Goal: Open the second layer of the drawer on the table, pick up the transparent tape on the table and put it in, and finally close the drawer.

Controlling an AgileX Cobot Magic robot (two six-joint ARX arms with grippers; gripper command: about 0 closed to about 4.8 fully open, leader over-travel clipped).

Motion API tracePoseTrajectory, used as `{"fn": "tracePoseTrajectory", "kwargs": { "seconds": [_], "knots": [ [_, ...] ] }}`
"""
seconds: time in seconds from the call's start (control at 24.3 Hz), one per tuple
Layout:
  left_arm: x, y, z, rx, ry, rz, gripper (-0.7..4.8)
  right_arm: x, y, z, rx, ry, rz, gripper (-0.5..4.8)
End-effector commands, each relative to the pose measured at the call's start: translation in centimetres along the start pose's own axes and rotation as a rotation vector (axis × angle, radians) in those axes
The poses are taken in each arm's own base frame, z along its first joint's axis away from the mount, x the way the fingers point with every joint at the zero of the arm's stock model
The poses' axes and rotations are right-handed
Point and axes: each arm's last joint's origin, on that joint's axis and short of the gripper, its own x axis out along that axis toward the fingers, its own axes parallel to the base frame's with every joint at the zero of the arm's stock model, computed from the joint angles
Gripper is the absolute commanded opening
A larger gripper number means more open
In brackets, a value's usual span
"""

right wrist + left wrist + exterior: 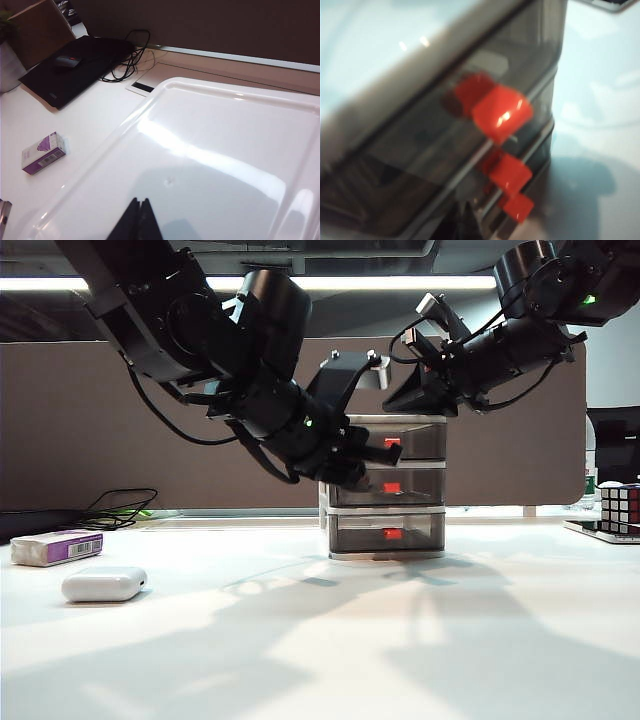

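Glossy white plastic drawer (225, 145) top, smoky translucent plastic fronts, shiny red-orange handles (501, 112), smooth white table (320, 640)

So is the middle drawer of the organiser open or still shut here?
Shut. In the exterior view the second layer sits flush with the drawers above and below; the left gripper, shut, is at the front, not holding its handle.

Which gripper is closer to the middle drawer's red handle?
Left. The left gripper is at the drawer fronts, just left of the middle drawer's handle; the right gripper rests on the organiser's top.
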Motion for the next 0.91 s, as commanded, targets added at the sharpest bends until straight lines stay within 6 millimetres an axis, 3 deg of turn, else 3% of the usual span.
{"fn": "tracePoseTrajectory", "kwargs": {
  "seconds": [0.04,0.21,0.33,0.54,0.58,0.74,0.91],
  "knots": [
    [-0.1,0.1,0.6,-0.005,-0.045,0.014,-0.06,0.1,-0.1,-0.6,0.014,0.044,-0.005,-0.05],
    [-0.6,-0.4,0.3,-0.018,0.003,-0.185,-0.06,0.1,0.2,-0.3,-0.03,0.022,0.081,-0.05],
    [-1.7,-0.6,1.1,-0.03,-0.053,-0.372,-0.06,-0.5,0.8,0.8,-0.071,-0.022,0.122,-0.05],
    [-5.8,0.2,3.0,-0.034,-0.122,-0.266,-0.06,-2.8,2.0,2.7,-0.11,-0.036,0.107,-0.05],
    [-7.7,0.7,3.2,-0.03,-0.136,-0.221,-0.06,-3.7,2.6,3.3,-0.144,-0.026,0.077,-0.05],
    [-12.3,1.3,2.4,-0.035,-0.134,-0.114,-0.06,-6.3,4.3,3.7,-0.186,0.011,0.035,-0.05],
    [-16.8,1.2,0.7,-0.04,-0.126,-0.028,-0.06,-9.2,5.9,2.6,-0.186,0.005,0.004,-0.05]
  ]
}}
